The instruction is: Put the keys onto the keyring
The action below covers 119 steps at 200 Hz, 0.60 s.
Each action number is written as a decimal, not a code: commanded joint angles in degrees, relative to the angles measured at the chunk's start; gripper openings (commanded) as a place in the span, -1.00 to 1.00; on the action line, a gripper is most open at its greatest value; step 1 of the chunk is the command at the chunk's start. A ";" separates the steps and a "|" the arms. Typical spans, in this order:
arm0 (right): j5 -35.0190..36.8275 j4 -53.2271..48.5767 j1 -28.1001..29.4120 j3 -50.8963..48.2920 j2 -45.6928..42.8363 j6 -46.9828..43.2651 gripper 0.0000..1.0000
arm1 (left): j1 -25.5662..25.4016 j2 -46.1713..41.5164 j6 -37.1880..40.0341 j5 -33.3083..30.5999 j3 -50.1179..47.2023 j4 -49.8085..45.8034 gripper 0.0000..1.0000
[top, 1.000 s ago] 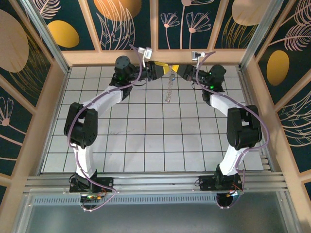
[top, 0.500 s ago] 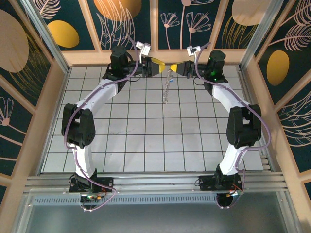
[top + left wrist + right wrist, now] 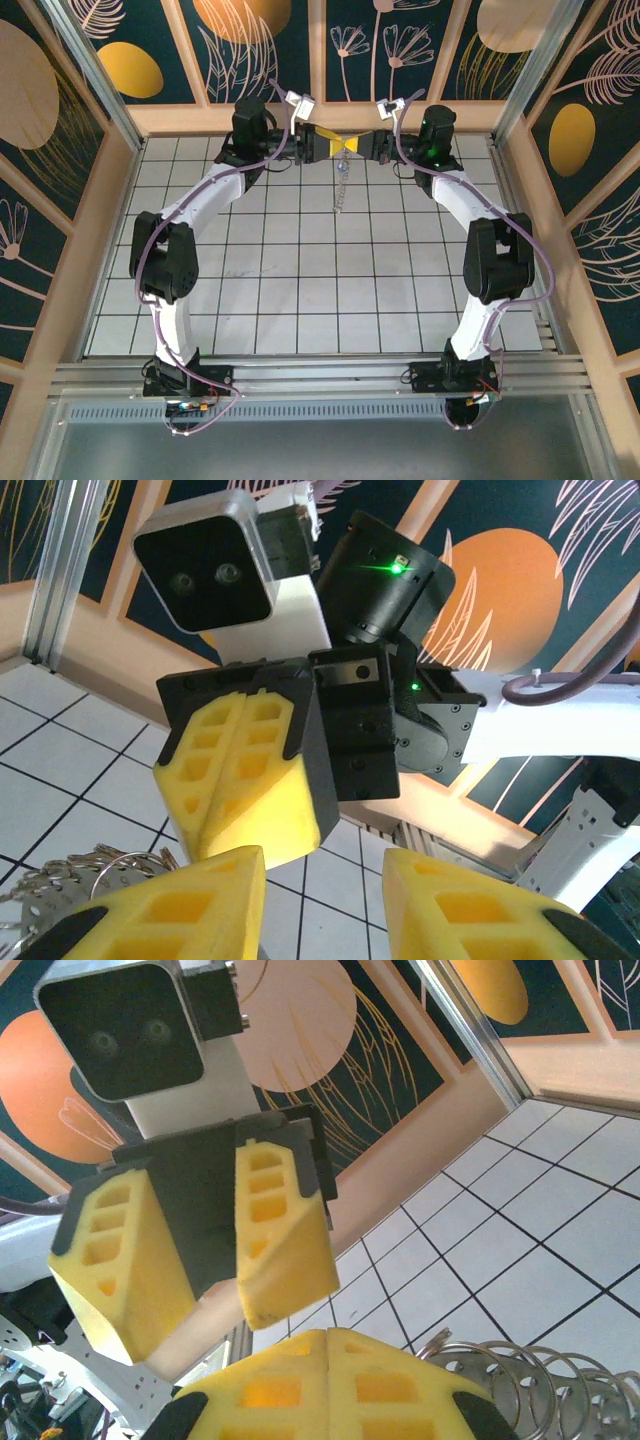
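My two arms reached from their bases at the near edge to the far middle of the white square-tiled table [image 3: 300,300], just in front of the pale wooden back rail [image 3: 200,120]. There my black left gripper [image 3: 337,146] with its yellow block fingers met my matching right gripper [image 3: 357,146] tip to tip, left one on the left, close to touching. The keyring [image 3: 343,185], a long narrow strip of perforated metal with wire rings along it, hung down from where the tips met. From my left wrist it lay low and to the left, under the right gripper. From my right wrist it lay low and to the right, just beside my pressed-together tips.
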 commanded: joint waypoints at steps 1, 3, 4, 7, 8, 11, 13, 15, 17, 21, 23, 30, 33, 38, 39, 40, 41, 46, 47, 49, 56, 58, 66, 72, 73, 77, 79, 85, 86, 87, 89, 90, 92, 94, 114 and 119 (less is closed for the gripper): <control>-1.46 1.64 0.45 2.18 -1.17 -0.95 -1.00 | -0.35 1.23 1.09 0.98 0.43 -0.58 -0.29; -1.41 1.64 0.44 2.12 -1.18 -0.95 -1.00 | -0.33 1.24 1.10 0.94 0.33 -0.58 -0.30; -1.38 1.64 0.47 2.09 -1.23 -0.95 -1.00 | -0.34 1.24 1.10 0.91 0.27 -0.58 -0.30; -1.42 1.59 0.46 2.11 -1.25 -1.02 -1.00 | -0.35 1.29 1.21 0.85 0.24 -0.57 -0.30; -1.43 1.58 0.48 2.09 -1.26 -1.03 -1.00 | -0.35 1.27 1.20 0.83 0.18 -0.53 -0.30; -1.42 1.64 0.48 2.07 -1.25 -1.04 -1.00 | -0.35 1.32 1.20 0.81 0.13 -0.57 -0.29; -1.39 1.64 0.45 2.07 -1.22 -1.00 -1.00 | -0.35 1.33 1.22 0.74 0.15 -0.58 -0.30; -1.44 1.64 0.43 2.07 -1.26 -1.04 -1.00 | -0.35 1.33 1.20 0.72 0.13 -0.58 -0.29; -1.40 1.64 0.49 2.07 -1.34 -1.04 -1.00 | -0.35 1.35 1.19 0.72 0.12 -0.55 -0.29; -1.42 1.59 0.44 2.02 -1.28 -1.04 -1.00 | -0.35 1.42 1.19 0.65 0.08 -0.58 -0.29; -1.44 1.59 0.47 2.01 -1.30 -1.04 -1.00 | -0.35 1.44 1.26 0.63 0.05 -0.58 -0.30; -1.40 1.63 0.48 1.98 -1.29 -1.04 -1.00 | -0.35 1.59 1.28 0.48 0.01 -0.53 -0.30; -1.43 1.60 0.50 1.98 -1.40 -1.12 -1.00 | -0.35 1.67 1.36 0.53 -0.05 -0.49 -0.30; -1.45 1.56 0.50 1.89 -1.41 -1.16 -1.00 | -0.35 1.76 1.28 0.54 -0.05 -0.52 -0.30; -1.40 1.56 0.50 1.89 -1.39 -1.19 -1.00 | -0.35 1.77 1.28 0.54 -0.05 -0.51 -0.30; -1.47 1.56 0.51 1.89 -1.38 -1.21 -1.00 | -0.35 1.77 1.28 0.54 -0.01 -0.54 -0.30; -1.50 1.56 0.47 1.94 -1.41 -1.21 -1.00 | -0.35 1.81 1.28 0.50 -0.03 -0.52 -0.30; -1.50 1.56 0.51 1.91 -1.47 -1.22 -1.00 | -0.35 1.80 1.28 0.54 -0.05 -0.49 -0.30; -1.52 1.56 0.51 1.90 -1.51 -1.22 -1.00 | -0.35 1.79 1.28 0.54 -0.01 -0.49 -0.30; -1.51 1.53 0.45 1.89 -1.53 -1.20 -1.00 | -0.40 1.82 1.32 0.54 0.02 -0.49 -0.30; -1.43 1.55 0.45 1.89 -1.51 -1.22 -1.00 | -0.35 1.94 1.26 0.54 0.02 -0.41 -0.31; -1.44 1.55 0.48 1.94 -1.47 -1.20 -1.00 | -0.35 1.95 1.21 0.54 0.05 -0.36 -0.31; -1.44 1.62 0.47 1.89 -1.52 -1.26 -1.00 | -0.35 2.10 1.03 0.54 0.08 -0.15 -0.31; -1.43 1.66 0.43 1.80 -1.54 -1.15 -1.00 | -0.35 2.13 0.89 0.61 0.07 -0.05 -0.31; -1.44 1.65 0.43 1.80 -1.54 -1.14 -1.00 | -0.35 2.13 0.86 0.66 0.05 -0.01 -0.31; -1.44 1.80 0.43 1.83 -1.55 -1.09 -1.00 | -0.35 2.29 0.72 0.63 0.04 0.10 -0.31; -1.36 1.86 0.42 1.74 -1.61 -1.05 -1.00 | -0.35 2.30 0.68 0.63 0.04 0.19 -0.31; -1.35 2.03 0.45 1.72 -1.63 -0.90 -1.00 | -0.37 2.37 0.51 0.63 0.04 0.36 -0.31; -1.31 2.06 0.44 1.72 -1.58 -0.88 -1.00 | -0.36 2.42 0.50 0.63 -0.01 0.42 -0.31; -1.33 2.11 0.47 1.72 -1.56 -0.87 -1.00 | -0.36 2.45 0.49 0.63 -0.03 0.49 -0.31; -1.35 2.14 0.49 1.72 -1.55 -0.83 -1.00 | -0.35 2.47 0.31 0.67 -0.03 0.59 -0.31; -1.36 2.23 0.44 1.72 -1.56 -0.75 -1.00 | -0.35 2.47 0.27 0.65 -0.04 0.67 -0.31; -1.29 2.32 0.43 1.65 -1.55 -0.66 -1.00 | -0.35 2.43 0.17 0.63 -0.09 0.83 -0.31; -1.34 2.43 0.43 1.63 -1.54 -0.62 -1.00 | -0.35 2.42 0.04 0.70 -0.06 1.01 -0.31; -1.26 3.67 0.49 1.54 -1.52 0.28 -1.00 | -0.52 2.82 -1.10 0.80 -0.46 2.40 -0.31; -1.25 3.95 0.48 1.50 -1.42 0.56 -1.00 | -0.59 2.96 -1.35 0.88 -0.49 2.62 -0.31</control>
